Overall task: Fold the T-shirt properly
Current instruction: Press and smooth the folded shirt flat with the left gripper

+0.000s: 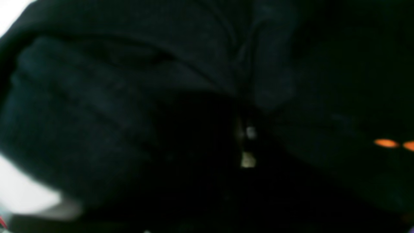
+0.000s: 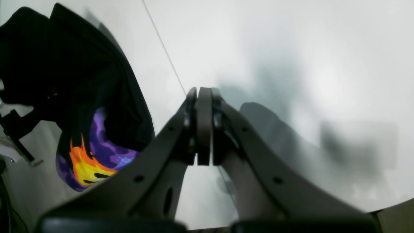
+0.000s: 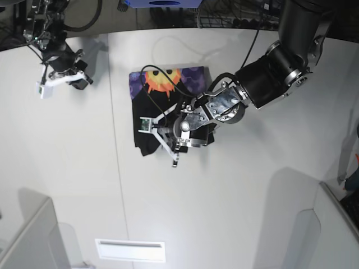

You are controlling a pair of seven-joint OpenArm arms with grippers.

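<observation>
Black T-shirt (image 3: 168, 112) lay bunched on our white table (image 3: 252, 196), left gripper (image 3: 162, 134) over it, jaws unclear, right gripper (image 2: 203, 126) pressed together, well apart

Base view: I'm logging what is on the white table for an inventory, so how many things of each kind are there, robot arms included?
T-shirt: 1, black, partly folded, sun print showing at its far edge
Robot arms: 2, the left arm over the shirt, the right arm apart from it
Table: 1
Total: 4
</observation>
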